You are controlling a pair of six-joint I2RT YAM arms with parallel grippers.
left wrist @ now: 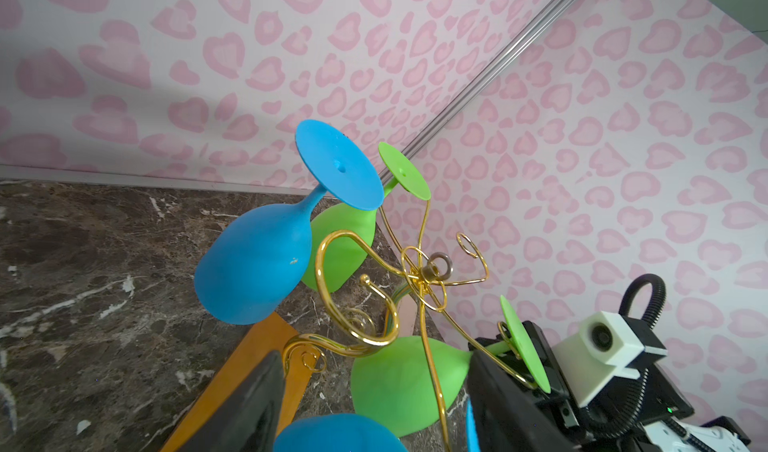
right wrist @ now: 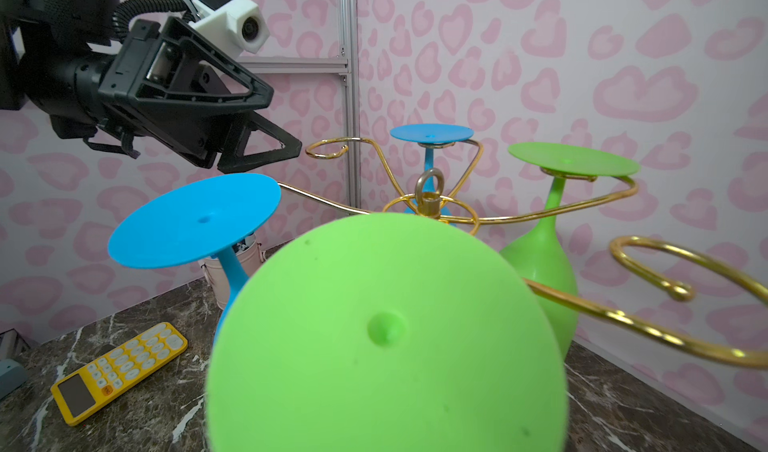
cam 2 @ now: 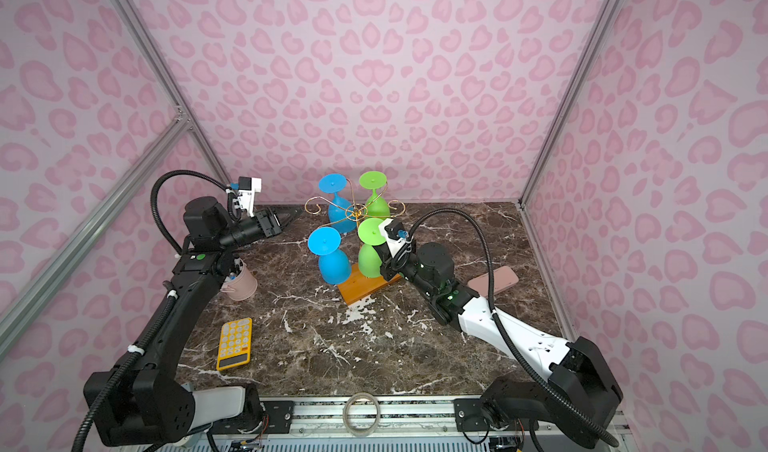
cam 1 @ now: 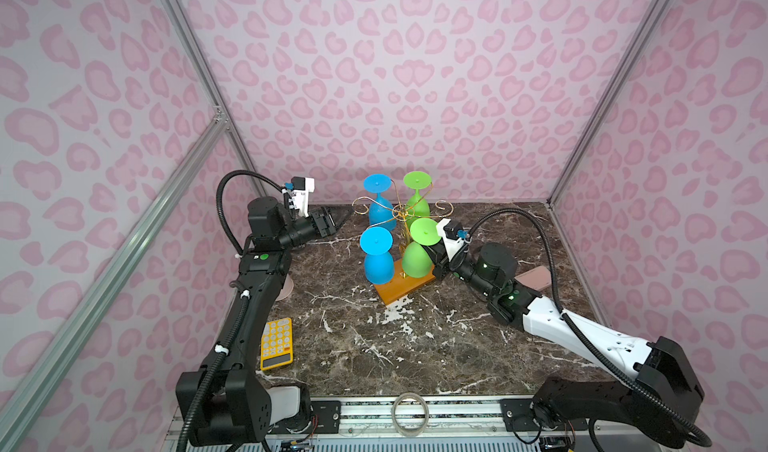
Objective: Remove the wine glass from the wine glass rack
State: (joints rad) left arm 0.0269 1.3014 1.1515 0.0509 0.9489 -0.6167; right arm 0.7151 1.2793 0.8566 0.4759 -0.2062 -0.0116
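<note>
The wine glass rack (cam 1: 401, 215), gold wire on an orange wooden base (cam 1: 395, 294), holds two blue and two green glasses upside down. The near green wine glass (cam 1: 415, 259) hangs by its stem in a wire loop (left wrist: 510, 348), and its foot (right wrist: 386, 333) fills the right wrist view. My right gripper (cam 1: 434, 259) is shut on this glass's stem, just under the foot (left wrist: 524, 346). My left gripper (cam 1: 340, 217) hovers open beside the rack's empty left scroll arm (cam 2: 312, 207), with nothing between its fingers (right wrist: 266, 97).
A yellow calculator (cam 1: 276, 344) lies front left beside the left arm. A pink cup (cam 2: 242, 283) stands behind that arm. A pink phone (cam 2: 494, 281) lies under the right arm's cable. A tape roll (cam 1: 410, 414) sits on the front rail.
</note>
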